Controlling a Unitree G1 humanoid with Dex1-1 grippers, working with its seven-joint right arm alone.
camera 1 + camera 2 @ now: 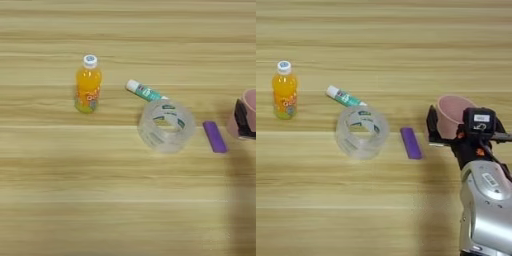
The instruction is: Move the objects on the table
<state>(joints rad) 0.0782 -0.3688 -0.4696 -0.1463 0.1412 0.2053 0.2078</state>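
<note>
1. An orange juice bottle [88, 84] wears a white cap.
2. A clear tape roll [166, 125] carries green print.
3. A purple block [214, 136] lies on the pale yellow-brown, plank-grained table [100, 200].
4. The cup [454, 116] is pink.

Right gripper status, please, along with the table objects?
Right gripper jaws straddling pink cup. Juice bottle upright; tape roll, purple block untouched. Nothing blocking.
</note>
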